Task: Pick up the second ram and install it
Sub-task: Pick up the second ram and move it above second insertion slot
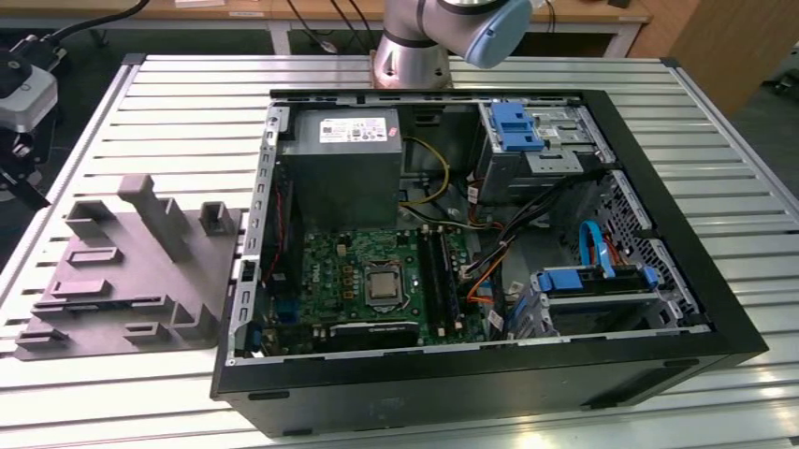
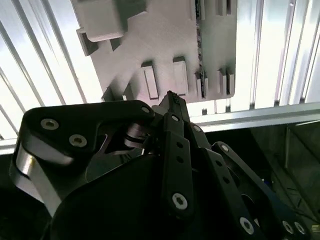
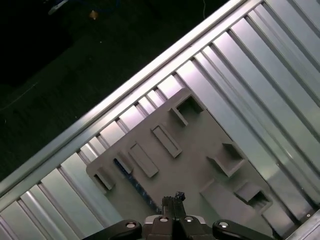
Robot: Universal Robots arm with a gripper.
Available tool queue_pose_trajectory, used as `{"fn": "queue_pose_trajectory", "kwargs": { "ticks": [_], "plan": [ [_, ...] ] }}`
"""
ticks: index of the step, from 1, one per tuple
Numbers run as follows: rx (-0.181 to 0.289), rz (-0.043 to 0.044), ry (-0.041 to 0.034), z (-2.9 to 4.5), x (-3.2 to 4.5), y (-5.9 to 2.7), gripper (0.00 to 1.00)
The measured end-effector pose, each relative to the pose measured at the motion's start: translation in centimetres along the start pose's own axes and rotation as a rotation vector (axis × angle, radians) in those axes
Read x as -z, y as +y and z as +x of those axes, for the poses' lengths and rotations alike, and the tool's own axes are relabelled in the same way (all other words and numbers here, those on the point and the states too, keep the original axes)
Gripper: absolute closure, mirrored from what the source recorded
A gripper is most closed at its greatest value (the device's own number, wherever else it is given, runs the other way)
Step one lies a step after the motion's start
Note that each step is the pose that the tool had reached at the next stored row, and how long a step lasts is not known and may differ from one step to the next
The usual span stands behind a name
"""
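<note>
Slatted metal tabletop (image 1: 187,122) carries one open case (image 1: 500,385) and one grey fixture (image 1: 125,281) at the exterior view's left, just beside the case; one green motherboard (image 1: 362,271) lies inside the case.

Ram (image 3: 137,183): in the first wrist view, one thin dark-blue strip standing on edge in a slot of the fixture; count in fixture = 1.

Tool (image 3: 175,198): one; hangs above the fixture with its tips near the ram's end, not touching it; tips look pressed together with nothing between them.

Handling (judgement): ram light, stiff, thin; board brittle if bent, chips and contact edge delicate; smooth flat faces could slip. Best hold looks to be across the two flat faces near mid-length at the upper edge, well clear of the contact edge, so it cannot tilt.
</note>
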State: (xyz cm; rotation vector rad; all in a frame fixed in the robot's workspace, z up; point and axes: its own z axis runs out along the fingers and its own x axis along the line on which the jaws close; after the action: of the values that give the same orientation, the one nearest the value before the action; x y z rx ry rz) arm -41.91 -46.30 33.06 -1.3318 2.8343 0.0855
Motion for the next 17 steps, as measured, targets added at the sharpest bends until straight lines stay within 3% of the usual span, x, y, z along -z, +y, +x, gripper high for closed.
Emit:
{"fn": "queue_pose_trajectory", "kwargs": {
  "ticks": [17],
  "plan": [
    [0.282,-0.0088,0.0129,0.02,-0.70,-0.03,0.90]
  ]
}}
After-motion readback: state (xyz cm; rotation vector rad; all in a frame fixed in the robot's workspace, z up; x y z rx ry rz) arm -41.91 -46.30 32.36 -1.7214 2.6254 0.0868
